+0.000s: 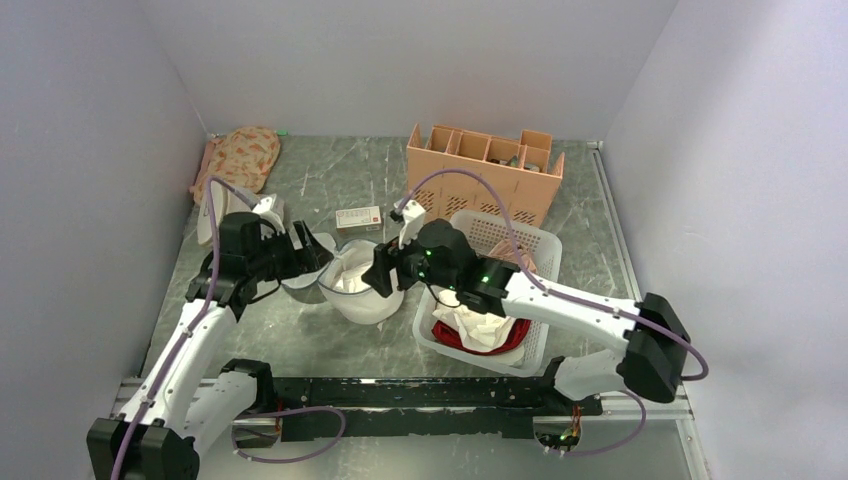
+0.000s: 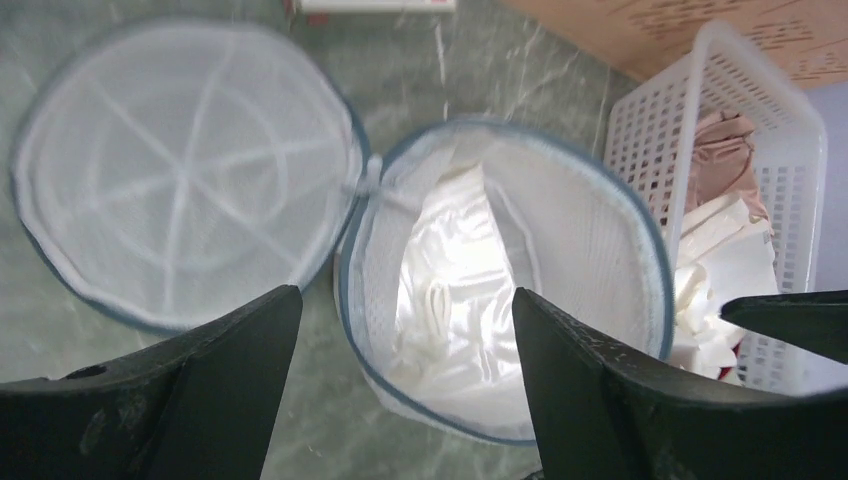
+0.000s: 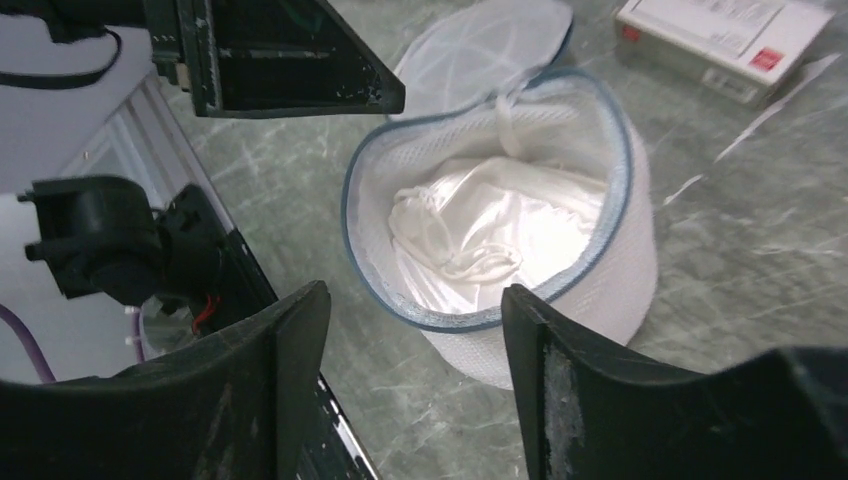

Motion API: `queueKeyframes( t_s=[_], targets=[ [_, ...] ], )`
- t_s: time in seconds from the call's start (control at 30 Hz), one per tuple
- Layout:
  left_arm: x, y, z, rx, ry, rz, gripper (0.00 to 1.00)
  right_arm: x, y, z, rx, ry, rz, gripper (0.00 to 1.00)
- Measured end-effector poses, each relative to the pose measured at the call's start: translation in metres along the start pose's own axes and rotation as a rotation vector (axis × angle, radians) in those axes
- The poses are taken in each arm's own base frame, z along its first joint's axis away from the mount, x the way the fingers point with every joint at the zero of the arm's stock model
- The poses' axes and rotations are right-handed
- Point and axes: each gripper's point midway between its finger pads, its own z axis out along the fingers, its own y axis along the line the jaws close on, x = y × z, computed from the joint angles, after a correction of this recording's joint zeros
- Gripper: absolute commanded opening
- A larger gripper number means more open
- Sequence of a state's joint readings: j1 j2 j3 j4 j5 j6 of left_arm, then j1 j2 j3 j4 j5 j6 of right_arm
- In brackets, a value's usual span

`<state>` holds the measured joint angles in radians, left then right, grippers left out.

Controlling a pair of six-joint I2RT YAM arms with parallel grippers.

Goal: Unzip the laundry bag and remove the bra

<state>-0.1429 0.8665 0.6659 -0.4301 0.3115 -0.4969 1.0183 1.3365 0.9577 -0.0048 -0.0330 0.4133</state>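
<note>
The white mesh laundry bag stands open on the table, its round lid flipped flat to the left and still joined at the rim. It also shows in the left wrist view and the right wrist view. The white bra lies crumpled inside, straps on top; it also shows in the left wrist view. My left gripper is open and empty above the bag's left side. My right gripper is open and empty above the bag's right rim.
A white plastic basket with white, red and pink garments stands right of the bag. A tan divided organiser is behind it. A small white box lies behind the bag. A patterned cloth lies at the back left.
</note>
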Motion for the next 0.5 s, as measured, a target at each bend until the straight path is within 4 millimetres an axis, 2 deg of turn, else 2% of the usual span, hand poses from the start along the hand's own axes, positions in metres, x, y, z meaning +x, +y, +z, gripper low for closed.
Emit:
queueKeyframes(
  t_s=[0.13,0.23,0.4,0.5],
  targets=[
    [0.023,0.002,-0.002,-0.013,0.066,-0.135,0.87,0.033,0.006,0.018,-0.049,0.104,0.001,0.49],
    [0.045,0.002,-0.006,0.014,0.091,-0.227,0.82,0.054,0.016,0.024,-0.086,0.161,-0.002,0.40],
    [0.078,0.007,-0.009,0.018,0.141,-0.336,0.63,0.086,0.035,0.024,-0.155,0.225,0.009,0.34],
    [0.084,0.007,-0.009,0.022,0.159,-0.365,0.46,0.104,0.041,0.021,-0.172,0.257,0.021,0.34]
  ],
)
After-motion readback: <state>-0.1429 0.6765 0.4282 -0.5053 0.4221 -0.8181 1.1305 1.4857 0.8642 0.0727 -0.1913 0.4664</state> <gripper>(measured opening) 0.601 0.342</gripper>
